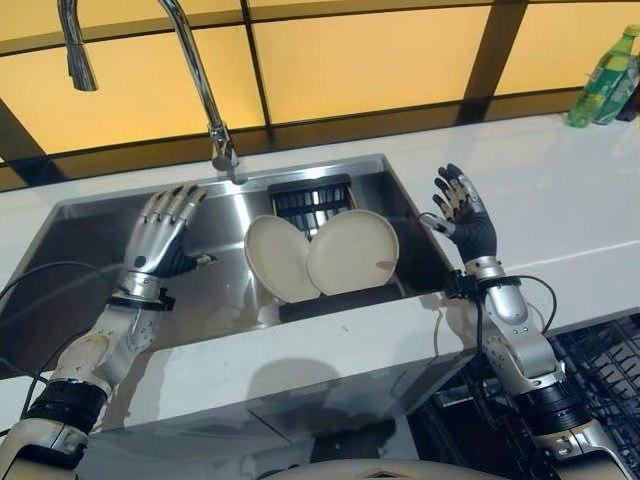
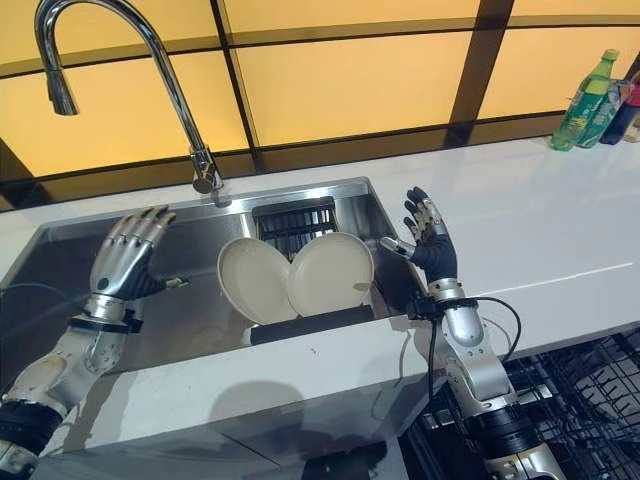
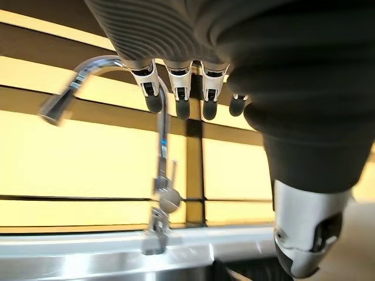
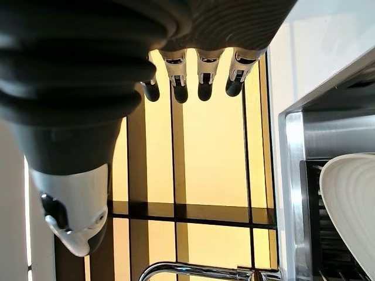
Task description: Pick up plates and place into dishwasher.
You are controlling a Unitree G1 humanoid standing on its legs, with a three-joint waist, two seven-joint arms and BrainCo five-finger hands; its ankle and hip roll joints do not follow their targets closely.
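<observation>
Two cream plates lean on edge in the steel sink (image 1: 90,215), the left plate (image 1: 276,258) partly behind the right plate (image 1: 354,250), both propped in a dark rack. My left hand (image 1: 163,232) hovers over the sink's left half, fingers straight and holding nothing. Just past the sink's right rim, above the white counter, my right hand (image 1: 462,215) is raised with its fingers spread and empty. An edge of a plate (image 4: 351,205) shows in the right wrist view. The dishwasher's dark wire rack (image 1: 605,365) sits low on the right, below the counter.
A tall chrome tap (image 1: 200,75) arches over the sink's back edge. A green bottle (image 1: 603,82) stands at the counter's far right, against yellow panelled windows. A white counter (image 1: 560,195) runs around the sink.
</observation>
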